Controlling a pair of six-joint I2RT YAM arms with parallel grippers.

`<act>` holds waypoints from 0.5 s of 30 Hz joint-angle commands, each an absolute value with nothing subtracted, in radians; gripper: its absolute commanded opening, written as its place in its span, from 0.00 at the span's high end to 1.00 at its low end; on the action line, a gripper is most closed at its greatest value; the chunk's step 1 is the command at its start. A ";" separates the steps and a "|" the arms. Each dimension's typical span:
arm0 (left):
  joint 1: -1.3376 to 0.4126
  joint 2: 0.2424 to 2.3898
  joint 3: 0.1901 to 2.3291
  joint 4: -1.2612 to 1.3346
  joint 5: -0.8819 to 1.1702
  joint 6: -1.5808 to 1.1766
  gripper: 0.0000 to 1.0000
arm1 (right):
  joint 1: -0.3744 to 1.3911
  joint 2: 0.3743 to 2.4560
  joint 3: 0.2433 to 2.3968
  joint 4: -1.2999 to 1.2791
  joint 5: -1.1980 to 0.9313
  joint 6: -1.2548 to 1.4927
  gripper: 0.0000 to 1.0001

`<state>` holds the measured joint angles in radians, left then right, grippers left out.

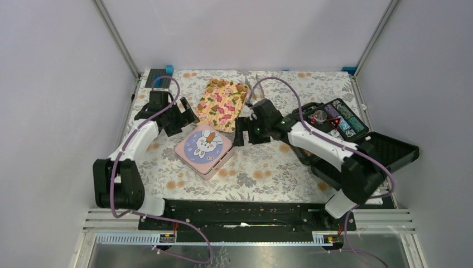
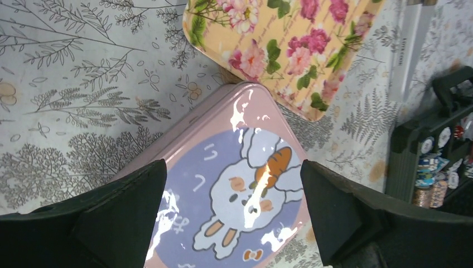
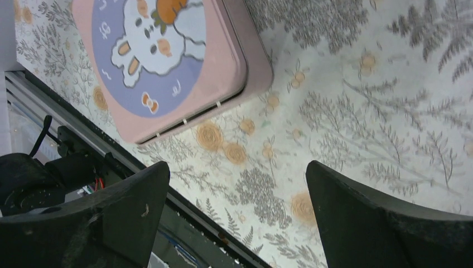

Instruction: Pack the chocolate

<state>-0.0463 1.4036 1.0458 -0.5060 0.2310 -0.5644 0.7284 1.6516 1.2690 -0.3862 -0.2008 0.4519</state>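
Chocolate we cannot see in any view, so where it lies we cannot tell; the pink tin (image 1: 203, 151) stands closed on the counter (image 1: 268, 167), just beside the flowered tray (image 1: 220, 103); our left tool (image 2: 233, 167) and right tool (image 3: 237, 167) are both spread, holding nothing, near the tin.

A pink square metal tin (image 1: 204, 149) with rounded corners lies flat near the middle of the flower-printed tabletop (image 1: 268, 167), turned cornerwise. Its lid is on and shut. The glossy lid bears a lilac round panel with a white rabbit holding an orange carrot. The chocolate cannot be seen in any view.
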 commanded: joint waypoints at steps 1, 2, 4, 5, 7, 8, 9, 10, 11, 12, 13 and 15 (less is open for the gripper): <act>-0.031 1.471 1.119 -0.449 0.258 -0.489 0.01 | 0.738 1.502 1.075 -0.235 -0.184 0.570 0.01; -0.025 1.490 1.126 -0.446 0.266 -0.485 0.01 | 0.740 1.479 1.030 -0.195 -0.193 0.596 0.01; -0.008 1.513 1.133 -0.438 0.294 -0.486 0.01 | 0.738 1.448 0.958 -0.128 -0.211 0.639 0.01; 0.010 1.523 1.134 -0.433 0.320 -0.493 0.01 | 0.739 1.445 0.933 -0.106 -0.226 0.654 0.01; 0.049 1.537 1.140 -0.438 0.395 -0.503 0.02 | 0.743 1.461 0.928 -0.103 -0.254 0.660 0.01; 0.057 1.536 1.141 -0.441 0.415 -0.503 0.02 | 0.747 1.473 0.933 -0.115 -0.253 0.659 0.01; 0.061 1.534 1.143 -0.442 0.416 -0.500 0.01 | 0.751 1.475 0.932 -0.117 -0.250 0.659 0.01; 0.062 1.530 1.144 -0.443 0.406 -0.494 0.01 | 0.753 1.476 0.929 -0.114 -0.246 0.660 0.01; 0.064 1.528 1.147 -0.448 0.394 -0.490 0.01 | 0.754 1.475 0.922 -0.107 -0.246 0.659 0.01; 0.068 1.531 1.149 -0.452 0.385 -0.491 0.01 | 0.754 1.477 0.919 -0.100 -0.248 0.655 0.01; 0.077 1.541 1.150 -0.453 0.394 -0.497 0.01 | 0.754 1.480 0.917 -0.101 -0.250 0.649 0.01; 0.088 1.578 1.176 -0.476 0.438 -0.499 0.01 | 0.754 1.491 0.922 -0.107 -0.256 0.643 0.01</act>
